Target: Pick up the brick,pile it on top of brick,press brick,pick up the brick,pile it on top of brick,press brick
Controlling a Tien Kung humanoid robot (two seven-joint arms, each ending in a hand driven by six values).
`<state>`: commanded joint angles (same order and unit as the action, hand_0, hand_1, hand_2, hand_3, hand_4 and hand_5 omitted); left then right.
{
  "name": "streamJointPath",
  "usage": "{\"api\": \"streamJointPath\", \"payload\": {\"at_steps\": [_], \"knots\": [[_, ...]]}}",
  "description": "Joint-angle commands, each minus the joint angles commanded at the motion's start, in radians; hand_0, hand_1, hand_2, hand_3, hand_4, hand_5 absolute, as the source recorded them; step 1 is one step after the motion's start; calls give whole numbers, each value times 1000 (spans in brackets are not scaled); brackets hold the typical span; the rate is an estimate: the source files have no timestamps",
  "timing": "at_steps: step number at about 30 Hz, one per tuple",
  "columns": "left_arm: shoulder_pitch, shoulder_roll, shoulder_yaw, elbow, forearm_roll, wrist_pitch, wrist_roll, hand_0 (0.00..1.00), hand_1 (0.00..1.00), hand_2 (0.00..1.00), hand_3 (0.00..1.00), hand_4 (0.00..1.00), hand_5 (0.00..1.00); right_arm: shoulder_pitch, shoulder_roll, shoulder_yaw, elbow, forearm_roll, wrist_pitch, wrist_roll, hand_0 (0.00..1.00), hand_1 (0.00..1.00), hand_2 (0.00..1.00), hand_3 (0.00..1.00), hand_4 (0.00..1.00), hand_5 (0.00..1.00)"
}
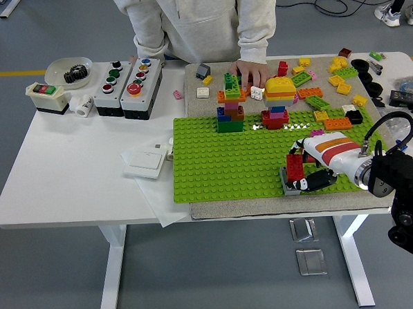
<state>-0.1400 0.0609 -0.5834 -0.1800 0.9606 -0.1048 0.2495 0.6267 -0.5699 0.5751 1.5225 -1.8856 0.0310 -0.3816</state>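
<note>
White table (69, 182), grey mat (216, 211), button boxes (128, 81), bowl (67, 67), switch (145, 160)

Most of the green baseplate (221, 161) was wide open from center out to 9 o'clock. Two brick towers (229, 101) (278, 102) blocked its 12 o'clock edge, with a person's hand (252, 72) resting right behind them. Loose bricks (327, 86) cluttered the 2 o'clock corner.

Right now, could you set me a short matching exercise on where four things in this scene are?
Things:
1. red brick
2. person's hand
3. white bowl
4. green baseplate

Places:
A. far left corner of the table
B. far edge of the mat, behind the brick towers
C. in the right hand, near the baseplate's front edge
D. flat on the mat

Pairs: 1-C, 2-B, 3-A, 4-D
</note>
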Motion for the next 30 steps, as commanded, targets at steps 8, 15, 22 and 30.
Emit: {"api": "streamJointPath", "payload": {"at_steps": [8,15,22,30], "knots": [[3,0,10,0,-8,-1,-1,813,721,607,541,537,552,-8,-2,8,-7,-2,-12,12,202,397,592,569,772,449],[2,0,20,0,-17,-2,-3,815,718,606,541,538,552,-10,-2,9,-9,-2,-13,15,233,416,600,572,791,458],[3,-1,15,0,-12,-1,-3,818,717,606,541,537,550,-11,-3,10,-5,-4,-8,15,259,435,612,578,804,462],[2,-1,12,0,-10,-1,-3,818,718,606,542,536,550,-10,-9,13,2,-5,2,14,272,447,627,584,814,461]]}}
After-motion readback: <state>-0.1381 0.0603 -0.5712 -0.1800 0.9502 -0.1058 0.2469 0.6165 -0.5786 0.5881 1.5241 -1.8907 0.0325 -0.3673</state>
